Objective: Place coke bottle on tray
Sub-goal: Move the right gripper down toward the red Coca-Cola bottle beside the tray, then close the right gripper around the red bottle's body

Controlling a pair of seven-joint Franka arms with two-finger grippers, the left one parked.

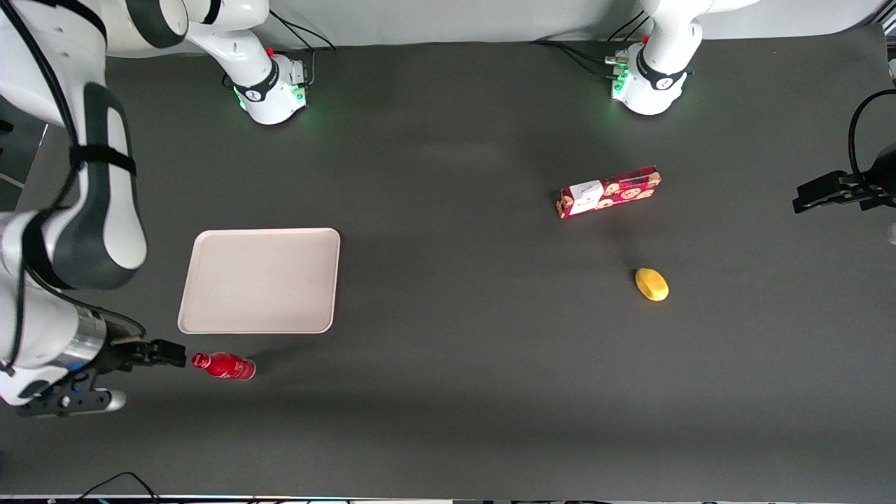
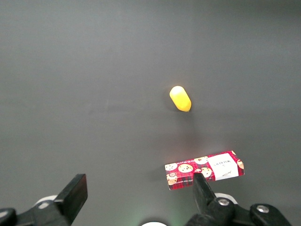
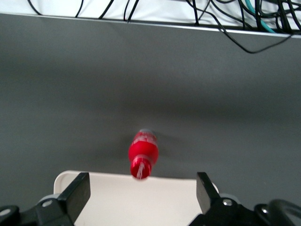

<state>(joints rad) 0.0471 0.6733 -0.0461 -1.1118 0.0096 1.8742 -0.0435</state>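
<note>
The coke bottle point(image 1: 224, 366) is small and all red. It stands upright on the dark table, just nearer the front camera than the tray point(image 1: 259, 280), with its cap pointing up. The pale beige-pink tray holds nothing. My right gripper point(image 1: 171, 352) hangs higher than the bottle's cap, apart from it. In the right wrist view the gripper point(image 3: 141, 200) is open with nothing between its fingers. There a corner of the tray point(image 3: 169, 202) shows under the jaws, and the coke bottle point(image 3: 143, 153) stands past the tray's rim, cap toward the camera.
A red cookie box point(image 1: 609, 191) and a yellow lemon-like object point(image 1: 652, 284) lie toward the parked arm's end of the table; the box point(image 2: 204, 170) and yellow object point(image 2: 180, 98) also show in the left wrist view. Cables point(image 3: 225, 23) run along the table edge.
</note>
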